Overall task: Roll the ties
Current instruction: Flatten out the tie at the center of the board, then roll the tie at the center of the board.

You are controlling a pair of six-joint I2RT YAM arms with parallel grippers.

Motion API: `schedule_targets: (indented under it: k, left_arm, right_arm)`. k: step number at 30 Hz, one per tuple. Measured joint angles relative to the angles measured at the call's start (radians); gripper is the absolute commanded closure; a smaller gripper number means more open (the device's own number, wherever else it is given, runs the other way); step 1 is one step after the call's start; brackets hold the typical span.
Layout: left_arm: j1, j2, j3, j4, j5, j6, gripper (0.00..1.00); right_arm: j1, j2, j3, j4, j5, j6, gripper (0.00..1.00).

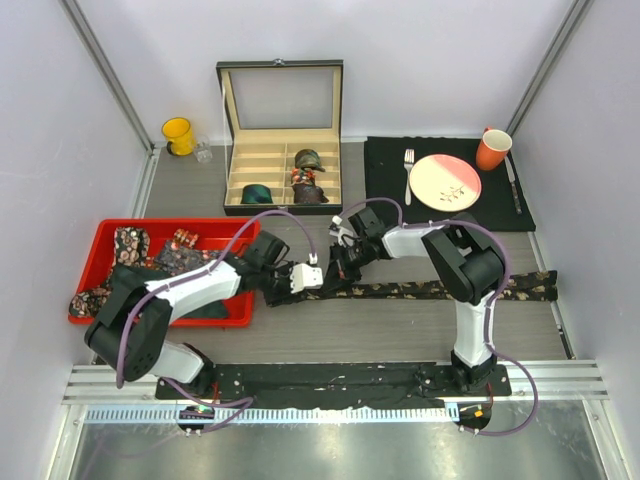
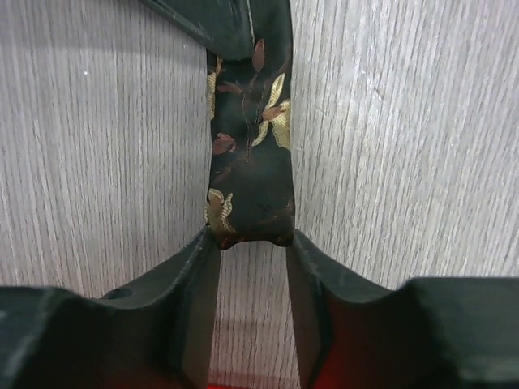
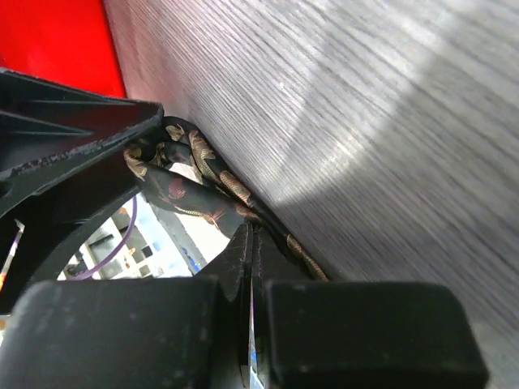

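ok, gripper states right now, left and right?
left gripper: closing on the end of the tie.
right gripper: closed, pinching the tie.

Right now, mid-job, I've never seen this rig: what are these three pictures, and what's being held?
Two robot arms are bolted at the near edge of the table. The overhead view shows both: the left arm and the right arm, meeting at one end of a long patterned tie stretched along it. The other two views come from a camera on each wrist, looking past that arm's own jaws. In the left wrist view, the jaws are closing on the tie's end at its two edges. In the right wrist view, the jaws are closed at the tie; whether fabric is caught between them I cannot tell. Also there: a red tray of loose ties, a box holding rolled ties, and a black mat with a plate.
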Motion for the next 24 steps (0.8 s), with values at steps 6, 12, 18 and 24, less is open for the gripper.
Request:
schedule_targets:
  k: [6,12,18,24]
  left_arm:
    - [0.0,-0.023,0.017,-0.01,0.03,-0.023,0.72]
    - [-0.014,-0.018,0.102,-0.021,0.06,-0.076,0.75]
    - [-0.062,0.034,0.171,-0.017,0.08,-0.099,0.75]
    - [-0.093,0.119,0.195,-0.019,0.071,-0.1,0.78]
  right_arm:
    - [0.0,0.019,0.023,-0.004,-0.003,-0.002,0.99]
    - [0.0,0.023,0.029,-0.01,-0.002,-0.004,0.99]
    - [0.0,0.023,0.032,-0.013,0.0,-0.005,0.99]
    - [-0.007,0.02,0.055,-0.054,0.004,-0.039,0.86]
